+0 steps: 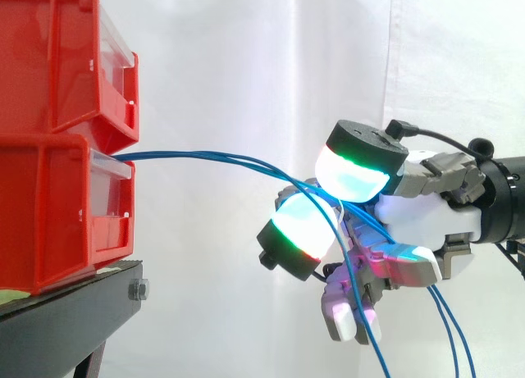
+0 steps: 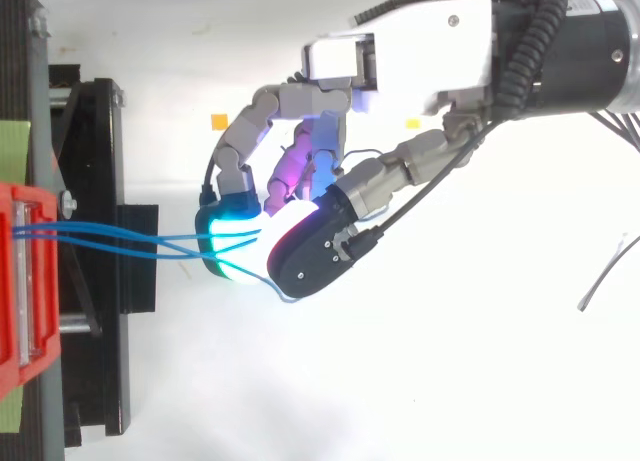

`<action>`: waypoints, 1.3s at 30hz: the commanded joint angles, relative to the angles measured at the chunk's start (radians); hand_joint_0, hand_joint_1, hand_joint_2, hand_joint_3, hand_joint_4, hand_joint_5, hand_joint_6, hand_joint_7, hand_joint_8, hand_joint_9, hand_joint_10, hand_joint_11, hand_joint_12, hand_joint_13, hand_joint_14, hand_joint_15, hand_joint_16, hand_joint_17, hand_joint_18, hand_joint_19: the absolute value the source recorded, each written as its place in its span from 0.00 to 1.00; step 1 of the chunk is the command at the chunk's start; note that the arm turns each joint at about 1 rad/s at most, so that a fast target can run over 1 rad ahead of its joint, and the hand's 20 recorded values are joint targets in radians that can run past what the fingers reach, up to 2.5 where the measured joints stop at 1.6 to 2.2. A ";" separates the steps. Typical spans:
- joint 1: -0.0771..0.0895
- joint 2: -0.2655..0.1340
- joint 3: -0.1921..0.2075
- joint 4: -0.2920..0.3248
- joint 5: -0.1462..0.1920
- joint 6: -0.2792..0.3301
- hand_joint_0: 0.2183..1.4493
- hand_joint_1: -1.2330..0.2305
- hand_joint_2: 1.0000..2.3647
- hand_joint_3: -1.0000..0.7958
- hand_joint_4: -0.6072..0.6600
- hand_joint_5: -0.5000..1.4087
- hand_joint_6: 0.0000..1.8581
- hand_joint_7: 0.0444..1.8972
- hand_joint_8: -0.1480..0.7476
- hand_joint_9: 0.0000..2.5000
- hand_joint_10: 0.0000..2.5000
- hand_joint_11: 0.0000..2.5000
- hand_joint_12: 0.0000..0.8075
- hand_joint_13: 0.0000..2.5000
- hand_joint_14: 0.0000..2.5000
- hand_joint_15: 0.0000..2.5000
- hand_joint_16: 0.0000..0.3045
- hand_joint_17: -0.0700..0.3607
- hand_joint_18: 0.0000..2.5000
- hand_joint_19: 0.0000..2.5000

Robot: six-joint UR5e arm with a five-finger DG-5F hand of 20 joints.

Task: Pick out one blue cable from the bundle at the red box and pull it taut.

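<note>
Blue cables [image 1: 213,157] leave the gap between the two stacked red bins [image 1: 49,222] and run right in a gentle curve to my hand [image 1: 426,218]. The hand is at about the height of the lower bin, well to its right. Its fingers are curled, and two glowing green-white fingertips [image 1: 354,175] close over the strands. Past the hand the cables hang down loose [image 1: 449,337]. From above, the strands cross [image 2: 185,243] just before they enter the pinch of the hand [image 2: 400,56]. I cannot tell whether one strand is separated from the others.
The bins sit on a black stand [image 1: 74,300] at the left, before a white curtain. In the top view the red bin's edge [image 2: 12,281] and stand [image 2: 95,281] are far left; a thin grey wire [image 2: 605,271] lies at the right.
</note>
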 commanded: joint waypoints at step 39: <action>0.012 0.010 0.042 -0.028 0.094 0.000 0.29 0.47 0.01 0.43 0.47 0.22 0.46 0.41 0.50 0.54 0.01 0.25 0.31 0.33 0.01 0.15 0.14 0.39 0.30 0.26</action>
